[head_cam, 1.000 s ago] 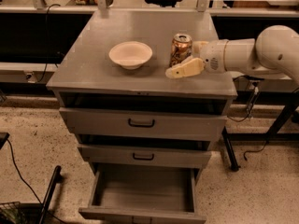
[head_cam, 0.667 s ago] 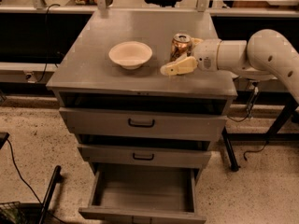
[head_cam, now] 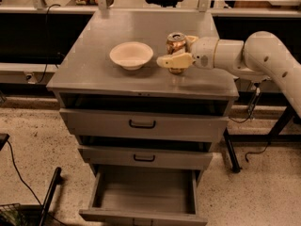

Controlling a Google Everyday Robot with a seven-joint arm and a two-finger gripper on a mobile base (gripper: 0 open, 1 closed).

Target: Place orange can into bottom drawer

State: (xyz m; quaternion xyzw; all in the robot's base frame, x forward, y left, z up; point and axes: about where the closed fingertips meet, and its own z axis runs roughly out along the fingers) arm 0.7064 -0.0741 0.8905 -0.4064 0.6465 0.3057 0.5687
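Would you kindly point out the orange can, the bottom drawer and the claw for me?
orange can [head_cam: 177, 43]: camera view, on its label just below the silver top.
bottom drawer [head_cam: 141, 194]: camera view, on the bare floor of the pulled-out tray.
claw [head_cam: 174, 51]: camera view, its middle, at the can on the cabinet top [head_cam: 94, 74].

White arm [head_cam: 263, 55] stretched leftward, gripper [head_cam: 177, 50] horizontal at upper centre

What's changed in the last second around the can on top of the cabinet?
The gripper moved left and now reaches across the front of the orange can. The can still stands on the cabinet top; the bowl and the open bottom drawer are unchanged.
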